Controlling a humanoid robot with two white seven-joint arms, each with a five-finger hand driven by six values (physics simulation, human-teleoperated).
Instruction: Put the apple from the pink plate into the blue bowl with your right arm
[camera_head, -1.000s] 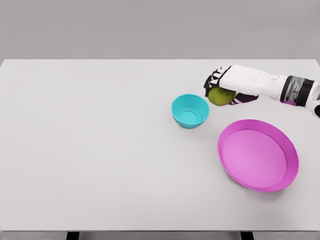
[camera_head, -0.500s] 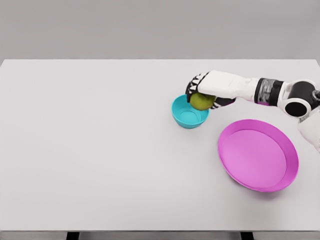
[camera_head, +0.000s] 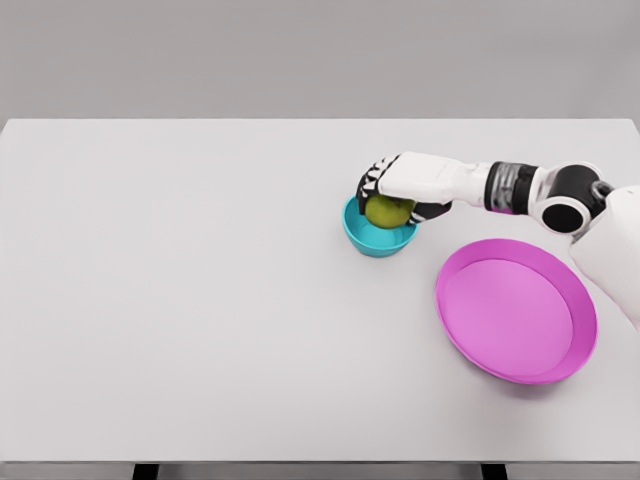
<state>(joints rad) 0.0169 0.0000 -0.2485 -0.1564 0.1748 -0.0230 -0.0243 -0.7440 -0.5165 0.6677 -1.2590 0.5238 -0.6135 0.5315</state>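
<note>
While it is gripped from above by the curled fingers of the right hand (camera_head: 400, 185), the green apple (camera_head: 388, 211) is held directly over the opening of the blue bowl (camera_head: 377, 237), its lower part at about the level of the rim. Whether the apple touches the bowl cannot be told. The white right arm (camera_head: 480, 183) is stretched in from the right edge. The pink plate (camera_head: 516, 310) is seen nearby on the white table (camera_head: 180, 300), closer to the robot.

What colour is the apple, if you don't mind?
The apple is yellowish green, as the head view shows.
</note>
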